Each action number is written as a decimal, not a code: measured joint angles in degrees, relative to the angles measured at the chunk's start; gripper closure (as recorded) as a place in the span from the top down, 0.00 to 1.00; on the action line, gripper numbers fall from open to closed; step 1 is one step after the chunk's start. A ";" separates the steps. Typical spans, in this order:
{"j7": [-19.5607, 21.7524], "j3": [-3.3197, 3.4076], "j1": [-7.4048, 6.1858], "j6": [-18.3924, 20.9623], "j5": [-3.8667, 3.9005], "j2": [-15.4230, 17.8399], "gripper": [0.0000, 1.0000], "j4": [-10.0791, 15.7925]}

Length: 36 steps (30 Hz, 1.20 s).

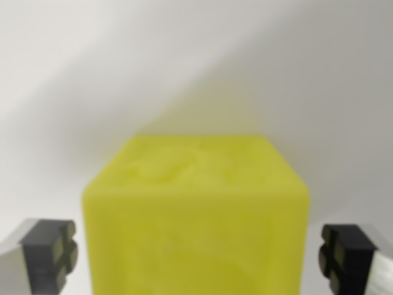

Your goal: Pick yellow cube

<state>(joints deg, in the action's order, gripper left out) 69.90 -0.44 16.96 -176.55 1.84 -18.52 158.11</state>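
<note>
The blurry yellow cube [195, 215] sits between the spread black claw [196, 255] fingers (a gap each side), seemingly on a white table [73, 92].

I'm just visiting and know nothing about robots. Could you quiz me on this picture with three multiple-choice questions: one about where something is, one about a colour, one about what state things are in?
1. Where is the cube relative to the two dark fingertips?
A. Between them
B. Off to the wrist view's left of both
C. Behind the camera

2. What colour is the cube?
A. Red
B. Yellow
C. Blue

3. How do the jaws stand?
A. Shut tight on the cube
B. Open, with a gap on each side of the cube
C. Out of view

Answers:
1. A: the yellow cube fills the middle, with one of the fingertips at each lower corner.
2. B: its top and front faces are plainly yellow against the pale surface.
3. B: pale background shows between each fingertip and the cube's sides, so the gripper is open.
</note>
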 joint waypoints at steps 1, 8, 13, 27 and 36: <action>0.12 0.03 0.00 -0.32 0.13 -0.46 1.00 -0.14; 2.56 -0.27 1.11 -0.78 3.23 -1.17 0.00 -0.41; 2.28 -0.65 1.41 0.60 2.98 0.74 0.00 0.10; -0.66 -0.40 0.20 6.66 -1.00 8.62 0.00 1.92; -1.06 -0.34 0.00 10.88 -1.53 13.61 0.00 2.69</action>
<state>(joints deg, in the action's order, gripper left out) 68.85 -0.78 16.95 -165.67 0.31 -4.90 160.79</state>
